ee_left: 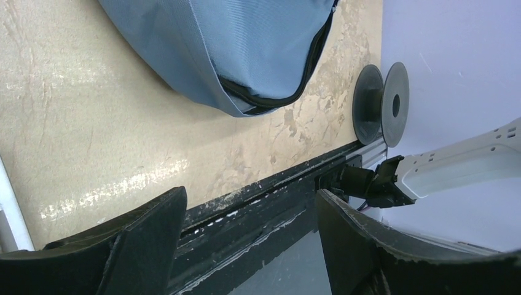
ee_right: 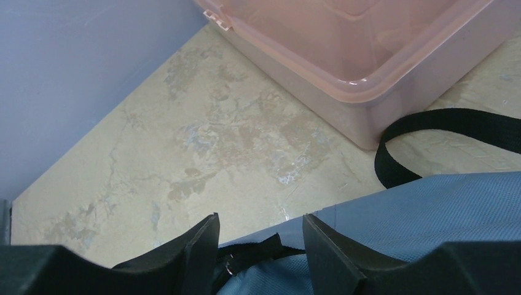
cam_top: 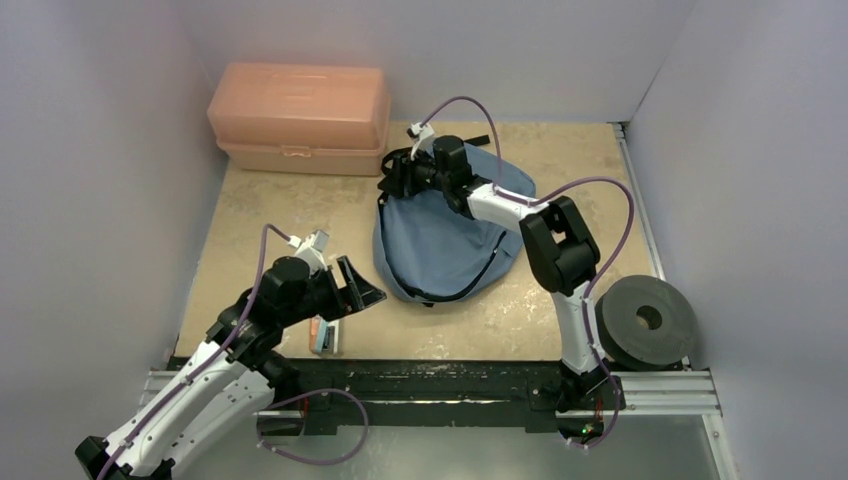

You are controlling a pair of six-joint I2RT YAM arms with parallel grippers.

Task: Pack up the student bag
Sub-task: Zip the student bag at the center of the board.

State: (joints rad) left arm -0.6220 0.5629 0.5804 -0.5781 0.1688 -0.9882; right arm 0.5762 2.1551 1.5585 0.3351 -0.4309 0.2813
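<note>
student bag (cam_top: 445,240) lies flat in the middle of the table (cam_top: 270,215), long axis running from the far side toward the near rail, a little slanted. its zip line curves round the near-right edge; the left wrist view shows it parted slightly onto dark lining

right gripper (cam_top: 396,183) sits at the bag's far-left corner, near the salmon-pink box (cam_top: 300,115). in the right wrist view its fingers are part-way apart and straddle the bag's rim, with black webbing and a small metal ring under the gap. a webbing strap (ee_right: 442,120) loops out toward the box

left gripper (cam_top: 358,288) hangs off the bag's near-left side, apart from it, fingers spread wide and empty

judgement: the right arm is the nearer one, and the next move probably turns on it pinching that rim to lift the mouth

unclear: a small flat item (cam_top: 325,338) with orange and teal edges lies under the left arm, partly hidden, identity not readable. bag interior not visible. whether the right fingers touch the fabric cannot be settled
</note>
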